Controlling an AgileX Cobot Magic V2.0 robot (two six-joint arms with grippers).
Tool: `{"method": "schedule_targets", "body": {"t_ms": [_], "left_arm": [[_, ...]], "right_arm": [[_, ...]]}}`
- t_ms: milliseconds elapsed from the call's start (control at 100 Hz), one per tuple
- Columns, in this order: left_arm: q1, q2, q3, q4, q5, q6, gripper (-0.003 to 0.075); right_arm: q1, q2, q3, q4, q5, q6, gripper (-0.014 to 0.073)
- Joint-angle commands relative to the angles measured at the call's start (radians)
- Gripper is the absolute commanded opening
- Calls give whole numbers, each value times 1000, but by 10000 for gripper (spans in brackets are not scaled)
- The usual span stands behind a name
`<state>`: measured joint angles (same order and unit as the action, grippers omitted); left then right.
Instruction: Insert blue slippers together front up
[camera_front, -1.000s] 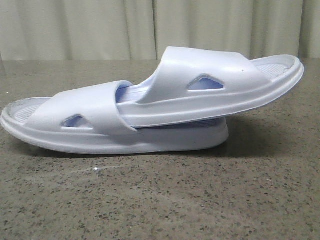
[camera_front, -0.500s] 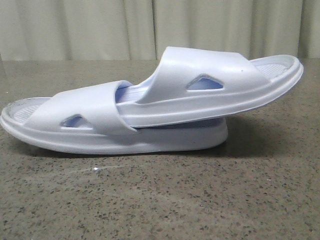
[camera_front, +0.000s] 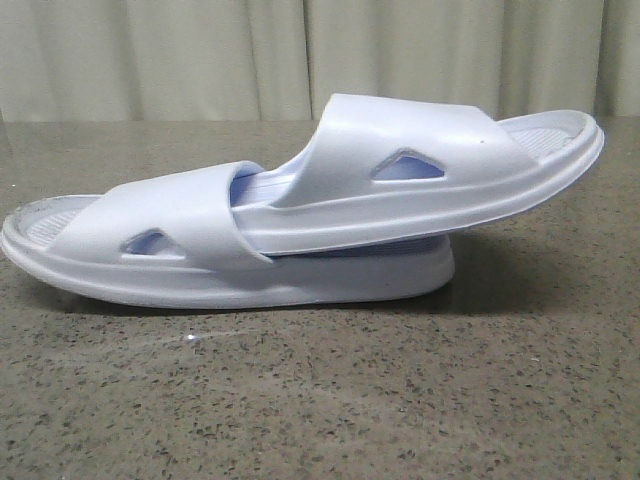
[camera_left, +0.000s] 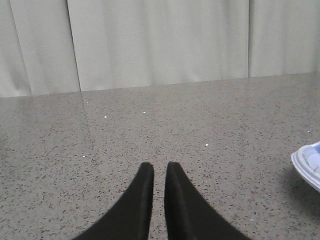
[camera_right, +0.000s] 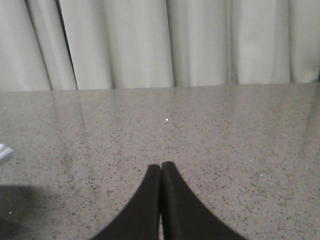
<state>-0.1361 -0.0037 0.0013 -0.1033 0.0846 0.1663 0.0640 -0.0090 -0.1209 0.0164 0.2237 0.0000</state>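
Black left gripper (camera_left: 154, 172) nearly closed, empty; right gripper (camera_right: 161, 170) clenched, empty; blue slippers (camera_front: 300, 200) nested, untouched.

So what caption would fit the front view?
One pale slipper tucked under the strap of another slipper on a speckled table.

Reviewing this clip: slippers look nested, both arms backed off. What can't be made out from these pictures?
- Upper slipper: its inserted end, hidden under the lower slipper strap in the front view.
- How deep it sits: same cause.
- Either arm: absent from the front view.
- Slippers in wrist views: only an edge beside the left end effector; a sliver beside the right end effector.
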Motion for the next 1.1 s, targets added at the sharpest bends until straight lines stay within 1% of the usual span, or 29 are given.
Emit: {"method": "schedule_targets", "body": {"t_ms": [0, 250, 380, 520, 1090], "left_arm": [[0, -31, 10, -2, -85, -10, 16], [0, -31, 10, -2, -85, -10, 16], [0, -31, 10, -2, -85, -10, 16], [0, -31, 10, -2, -85, -10, 16], [0, -31, 10, -2, -85, -10, 16]], "right_arm": [[-6, -22, -5, -39, -67, 21, -107], [0, -22, 87, -41, -143, 21, -107], [0, -22, 118, -41, -151, 21, -107], [0, -22, 152, -41, -212, 21, -107], [0, -22, 152, -41, -204, 21, -107]]}}
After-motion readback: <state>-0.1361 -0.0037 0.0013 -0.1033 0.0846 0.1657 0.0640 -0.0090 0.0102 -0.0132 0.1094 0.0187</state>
